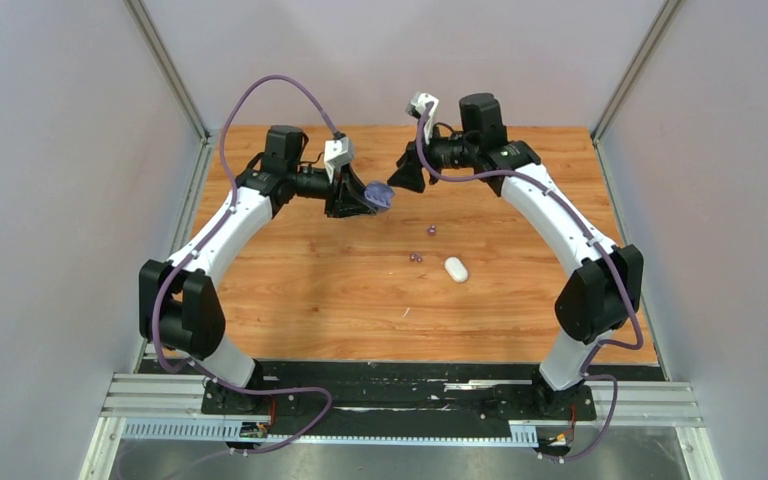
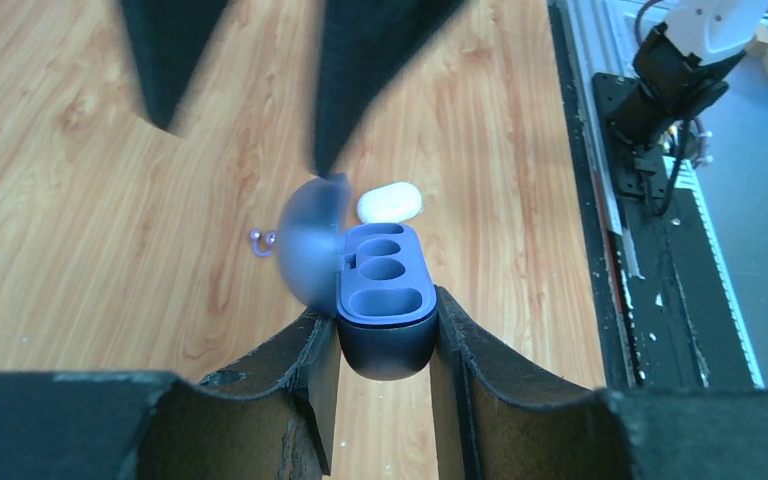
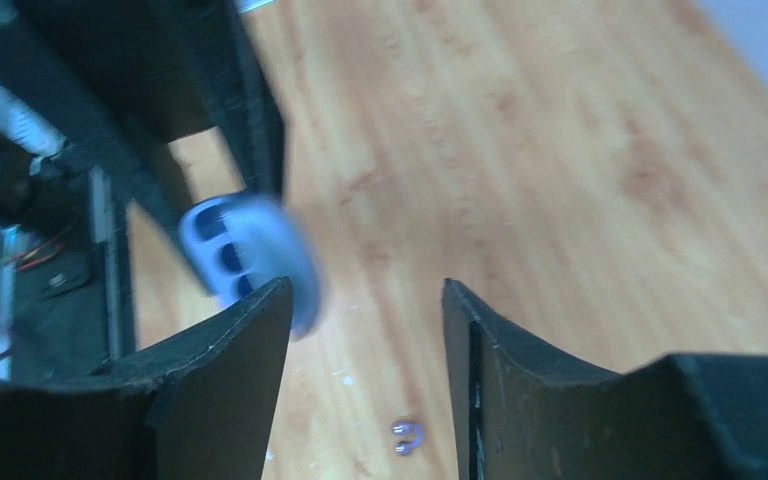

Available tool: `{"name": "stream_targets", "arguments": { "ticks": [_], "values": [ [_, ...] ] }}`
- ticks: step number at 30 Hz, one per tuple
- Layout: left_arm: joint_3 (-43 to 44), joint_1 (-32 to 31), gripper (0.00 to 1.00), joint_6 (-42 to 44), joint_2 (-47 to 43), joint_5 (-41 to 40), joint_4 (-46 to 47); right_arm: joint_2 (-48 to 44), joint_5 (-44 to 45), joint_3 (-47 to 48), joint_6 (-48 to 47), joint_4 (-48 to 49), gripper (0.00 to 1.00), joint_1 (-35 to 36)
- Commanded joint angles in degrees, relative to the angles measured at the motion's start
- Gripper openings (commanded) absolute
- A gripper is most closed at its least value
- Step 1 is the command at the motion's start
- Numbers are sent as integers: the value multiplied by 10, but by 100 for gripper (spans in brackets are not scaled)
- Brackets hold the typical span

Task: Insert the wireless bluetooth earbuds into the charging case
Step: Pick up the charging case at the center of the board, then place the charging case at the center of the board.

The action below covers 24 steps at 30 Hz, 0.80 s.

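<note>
My left gripper is shut on the open purple charging case, which it holds above the table. The case's lid is swung to the left, and its sockets look empty. My right gripper hangs just to the right of the case, open, with nothing between its fingers. In the right wrist view the case is blurred beyond the left finger. Two small purple earbuds lie on the wood below the grippers. One earbud shows between the right jaws, and one earbud lies left of the lid.
A closed white pebble-shaped case lies on the table right of the nearer earbud, and the white case also shows beyond the purple one. A tiny white speck lies nearer the front. Grey walls enclose the wooden table.
</note>
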Motion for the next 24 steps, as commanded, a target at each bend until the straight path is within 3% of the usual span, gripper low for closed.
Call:
{"name": "stream_targets", "arguments": {
  "ticks": [1,12,24],
  "values": [
    [22,-11,0,14,-18,45,-13,-6,83,37,25,83,55,-25],
    [7,-10,0,-46,-10,31,28,-58,-81,-18,20,73,65,-26],
    [3,-10,0,-87,-10,43,60,-32,-132,-35,-1,48,54,-23]
  ]
}}
